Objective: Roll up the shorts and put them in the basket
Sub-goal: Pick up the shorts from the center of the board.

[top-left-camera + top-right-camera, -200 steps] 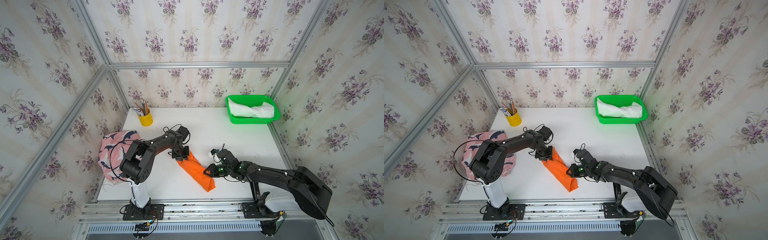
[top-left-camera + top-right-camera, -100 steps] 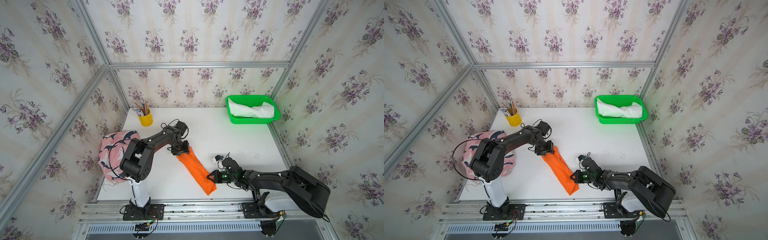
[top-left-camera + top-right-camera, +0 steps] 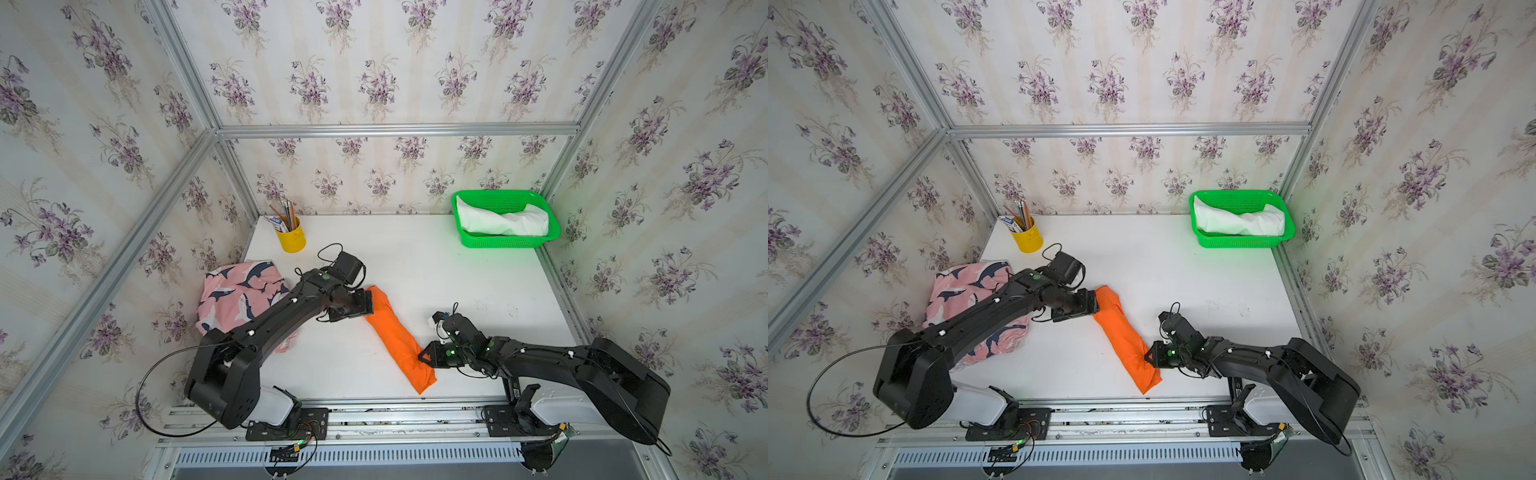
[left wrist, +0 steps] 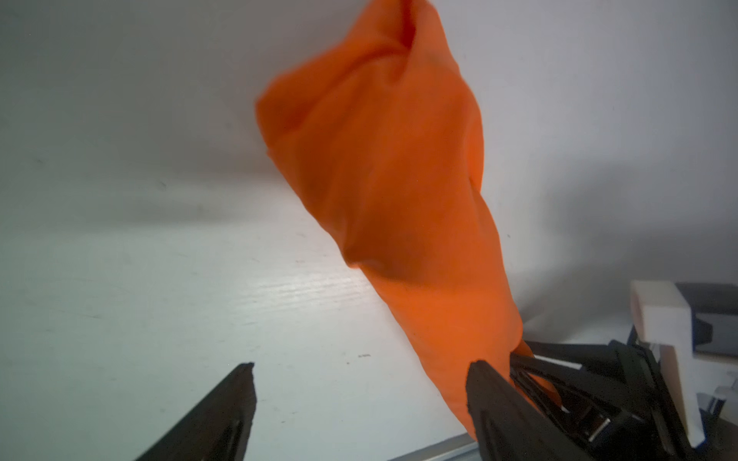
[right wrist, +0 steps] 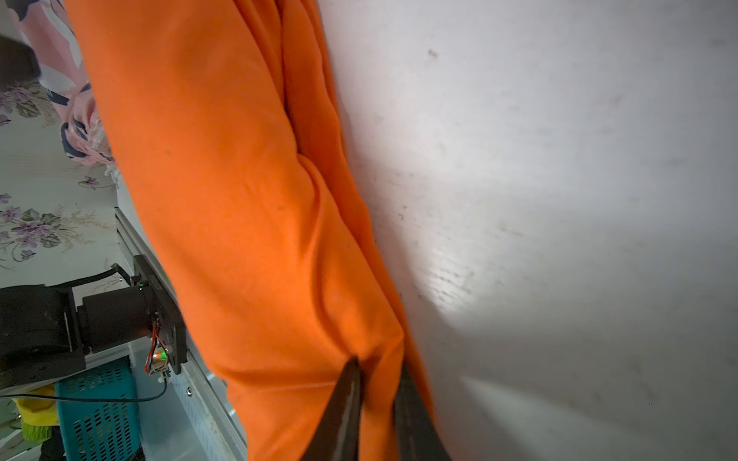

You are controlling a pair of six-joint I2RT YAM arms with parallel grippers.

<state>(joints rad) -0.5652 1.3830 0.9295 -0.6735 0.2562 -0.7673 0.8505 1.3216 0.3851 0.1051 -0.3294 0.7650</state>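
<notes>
Now that the orange shorts (image 3: 397, 332) lie as one long, tight roll on the bench (image 3: 457, 282), what counts is how that roll runs between my two hands. Its long axis goes slantwise. The thicker far end lies just off the fingertips of my left hand (image 4: 361, 364), and the thinner near end sits at my right hand (image 5: 379, 371), close to the bench's front edge.

My left hand is released, jaws spread wide with nothing between them. The roll stretches away ahead of it and passes close by one finger (image 4: 491, 399); whether it touches I cannot tell. My right hand has its jaws nearly together, pinching a fold of the orange cloth at its end.

Farther out, the pink shark shorts (image 3: 237, 291) lie crumpled beside my left arm, not yet rolled. The white shorts (image 3: 503, 222) rest in the green basket (image 3: 503, 243), well beyond my right hand at the back corner.

I judge the orange roll finished. My right arm is nearer the basket, but a pinch at one end may let the roll sag or unwind.
</notes>
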